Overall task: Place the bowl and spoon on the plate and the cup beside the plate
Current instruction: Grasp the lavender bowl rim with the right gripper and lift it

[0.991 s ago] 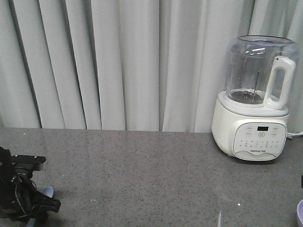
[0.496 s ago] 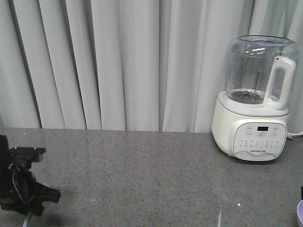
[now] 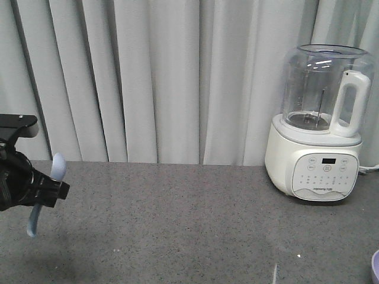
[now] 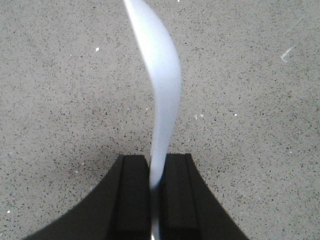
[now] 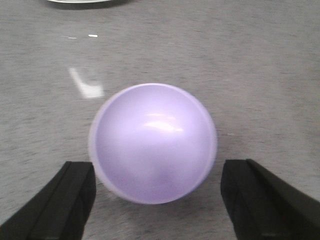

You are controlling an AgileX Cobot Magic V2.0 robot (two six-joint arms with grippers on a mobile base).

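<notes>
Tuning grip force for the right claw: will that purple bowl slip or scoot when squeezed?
Probably slippery: the bowl shows a glossy highlight on a smooth surface. Its round wall offers the open right claw only curved contact, so it may squirt out. It looks like small plastic, likely light, so an uneven touch could slide it across the grey countertop.

From the front we look level across the bench (image 3: 195, 225) toward the curtain (image 3: 154, 77). Our wrist views face down, close: left shares the spoon (image 3: 57, 167) with the front view, right the bowl (image 5: 152, 142).
</notes>
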